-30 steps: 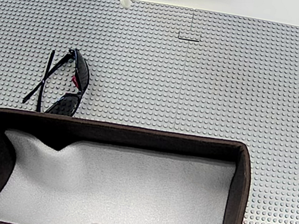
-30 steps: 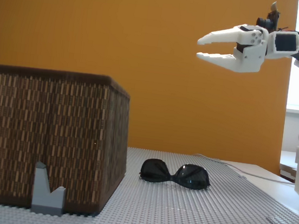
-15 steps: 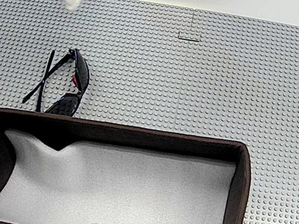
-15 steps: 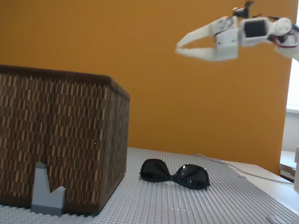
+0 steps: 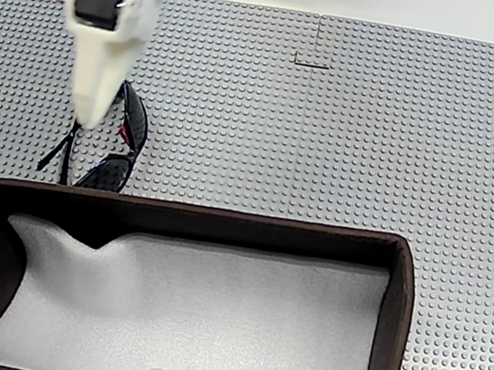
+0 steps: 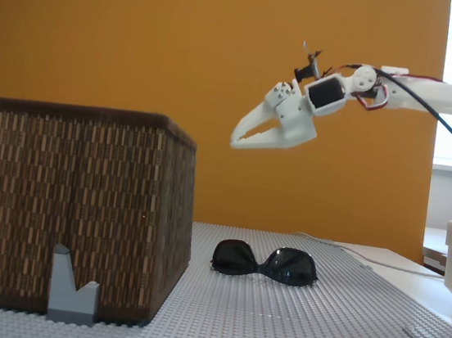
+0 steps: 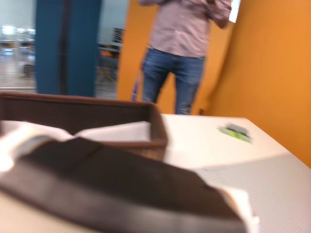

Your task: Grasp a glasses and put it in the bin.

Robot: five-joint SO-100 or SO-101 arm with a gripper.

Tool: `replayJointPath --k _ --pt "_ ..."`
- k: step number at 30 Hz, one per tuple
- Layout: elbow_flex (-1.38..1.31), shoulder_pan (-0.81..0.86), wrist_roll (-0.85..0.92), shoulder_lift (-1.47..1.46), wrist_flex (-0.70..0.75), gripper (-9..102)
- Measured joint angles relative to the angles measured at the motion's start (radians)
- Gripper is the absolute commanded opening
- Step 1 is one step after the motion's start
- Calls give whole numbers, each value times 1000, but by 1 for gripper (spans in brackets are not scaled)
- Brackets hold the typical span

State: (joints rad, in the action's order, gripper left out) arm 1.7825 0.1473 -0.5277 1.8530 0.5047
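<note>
Office or lab: studded grey baseplate (image 5: 372,147), orange partition (image 6: 142,43), standing person (image 7: 182,43).

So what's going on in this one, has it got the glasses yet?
Not yet. The white arm's tool hangs in the air above the sunglasses, holding nothing; its fingers look nearly closed. The sunglasses lie on the grey studded baseplate just outside the bin, near its left end in a fixed view from above. A person stands beyond the table.
</note>
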Motion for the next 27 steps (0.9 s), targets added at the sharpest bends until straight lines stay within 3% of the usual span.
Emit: replayJointPath --k 10,13,27 --pt "-12 97 -425 -141 158 4" --pt "-20 89 -453 -175 207 17" --pt "167 60 -525 -267 87 23"
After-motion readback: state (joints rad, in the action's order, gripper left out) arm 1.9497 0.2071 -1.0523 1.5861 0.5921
